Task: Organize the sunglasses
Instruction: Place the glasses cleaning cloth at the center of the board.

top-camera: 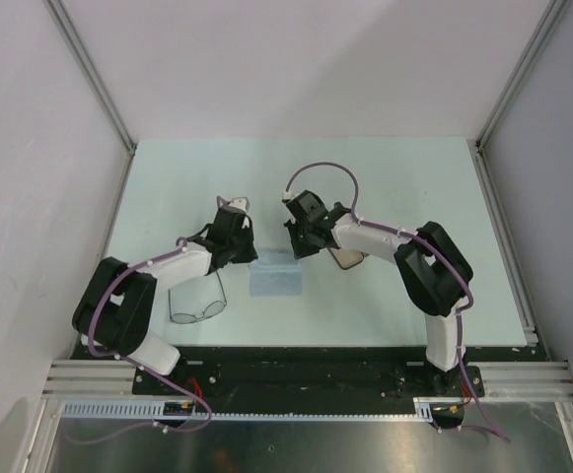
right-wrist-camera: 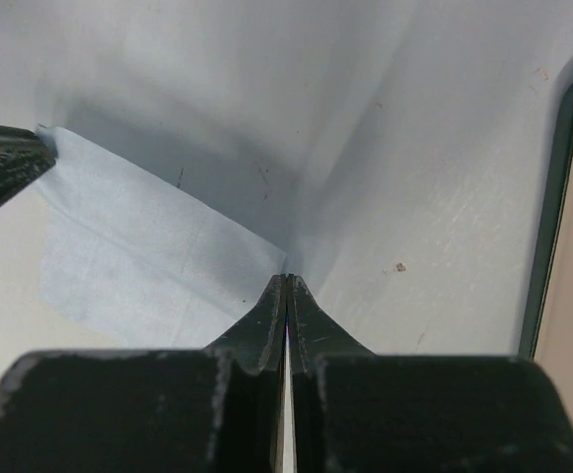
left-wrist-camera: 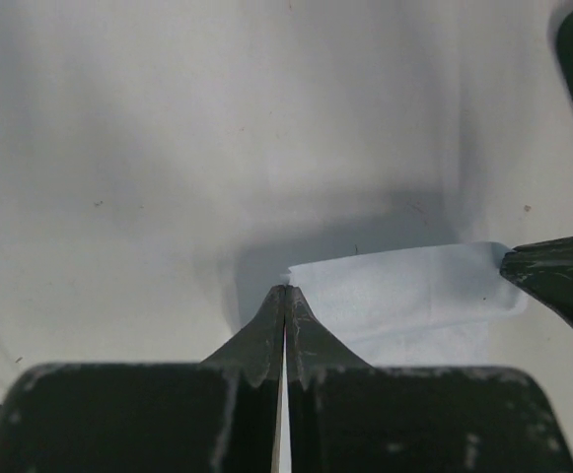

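The sunglasses [top-camera: 199,307], thin dark wire frames with clear lenses, lie on the table beside the left arm, near its elbow; no gripper touches them. A pale blue cloth [top-camera: 276,276] lies between the two grippers. My left gripper [top-camera: 253,259] is shut, its tips pinched on the cloth's [left-wrist-camera: 404,291] far left corner. My right gripper [top-camera: 298,254] is shut on the cloth's [right-wrist-camera: 138,246] far right corner. Each wrist view shows the other gripper's dark tip at the opposite corner.
An open case [top-camera: 346,259] with a dark rim and tan inside lies under the right forearm, right of the cloth; its rim [right-wrist-camera: 550,227] shows in the right wrist view, too. Grey walls and metal rails [top-camera: 503,236] enclose the pale table.
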Robot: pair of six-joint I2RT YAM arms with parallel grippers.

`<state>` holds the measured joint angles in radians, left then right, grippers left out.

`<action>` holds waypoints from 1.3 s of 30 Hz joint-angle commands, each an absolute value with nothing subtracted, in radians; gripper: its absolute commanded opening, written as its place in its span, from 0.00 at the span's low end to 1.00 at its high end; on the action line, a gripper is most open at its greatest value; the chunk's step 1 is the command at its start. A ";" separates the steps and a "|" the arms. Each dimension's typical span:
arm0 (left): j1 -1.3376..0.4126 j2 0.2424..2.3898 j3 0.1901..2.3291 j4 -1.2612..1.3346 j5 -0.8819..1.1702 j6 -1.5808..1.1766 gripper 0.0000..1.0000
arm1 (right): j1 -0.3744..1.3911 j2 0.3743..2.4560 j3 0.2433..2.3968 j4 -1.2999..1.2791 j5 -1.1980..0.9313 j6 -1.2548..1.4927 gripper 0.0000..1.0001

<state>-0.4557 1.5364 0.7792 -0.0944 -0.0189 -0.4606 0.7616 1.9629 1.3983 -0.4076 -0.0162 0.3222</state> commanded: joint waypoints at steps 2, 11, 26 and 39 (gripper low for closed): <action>-0.465 1.477 0.759 -0.087 0.015 -0.439 0.00 | 0.778 1.902 1.382 -0.437 -0.031 0.333 0.00; -0.468 1.463 0.736 -0.091 0.052 -0.437 0.00 | 0.782 1.885 1.358 -0.449 -0.043 0.333 0.00; -0.472 1.439 0.710 -0.095 0.057 -0.442 0.00 | 0.801 1.879 1.336 -0.453 -0.064 0.354 0.00; -0.480 1.428 0.675 -0.092 0.067 -0.448 0.00 | 0.808 1.870 1.327 -0.468 -0.041 0.360 0.00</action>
<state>-0.4709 1.4708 0.6861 -0.1001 0.0536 -0.4603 0.8055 1.9224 1.3304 -0.4538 -0.0589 0.3481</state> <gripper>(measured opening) 0.005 0.009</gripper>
